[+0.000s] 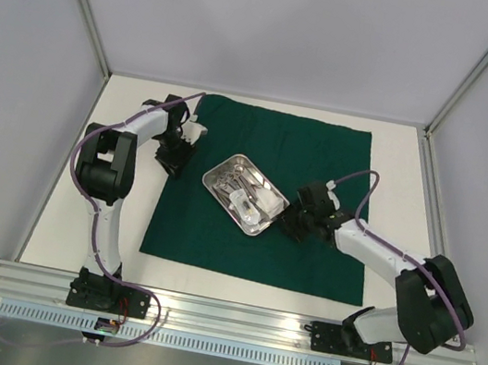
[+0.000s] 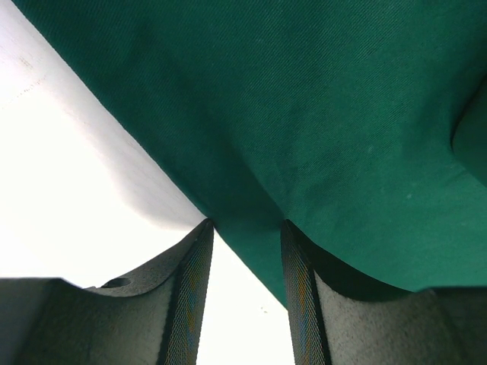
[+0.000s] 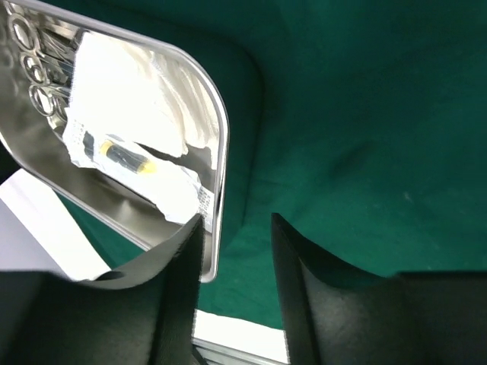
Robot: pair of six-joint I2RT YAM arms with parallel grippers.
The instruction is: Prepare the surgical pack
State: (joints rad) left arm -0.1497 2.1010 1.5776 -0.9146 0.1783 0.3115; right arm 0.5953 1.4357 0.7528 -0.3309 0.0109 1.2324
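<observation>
Just at the near edge: a metal rail (image 1: 231, 316) runs left to right, with one arm base bolted on at the left and one at the right.
Right gripper (image 3: 237, 219): low over the drape (image 1: 323, 158), at the near-right corner of the tray (image 1: 265, 180).
Right fingers: apart, with green cloth showing through the gap. The tray's rounded corner sits just inside the gap against one finger, and nothing is clamped.
Tray: steel, rectangular, turned at an angle, resting on the drape a little left of its middle.
Tray contents: ring-handled instruments (image 1: 237, 177) lie in the far-left part, too small to tell scissors from forceps. White gauze (image 3: 137, 84) lies toward the near-right end. A clear packet (image 3: 125, 156) holding a small dark and yellow item lies beside the gauze.
Left gripper (image 2: 245, 224): down at the drape's left edge, toward the far side, well apart from the tray.
Left fingers: apart, straddling the cloth's edge, with white table (image 2: 76, 190) under one and green cloth by the other. Whether they touch the cloth cannot be told.
Drape: dark green, spread flat over the middle of the table, its near edge short of the rail and its far edge close to the table's far end.
Table: bare white strips show left and right of the cloth.
</observation>
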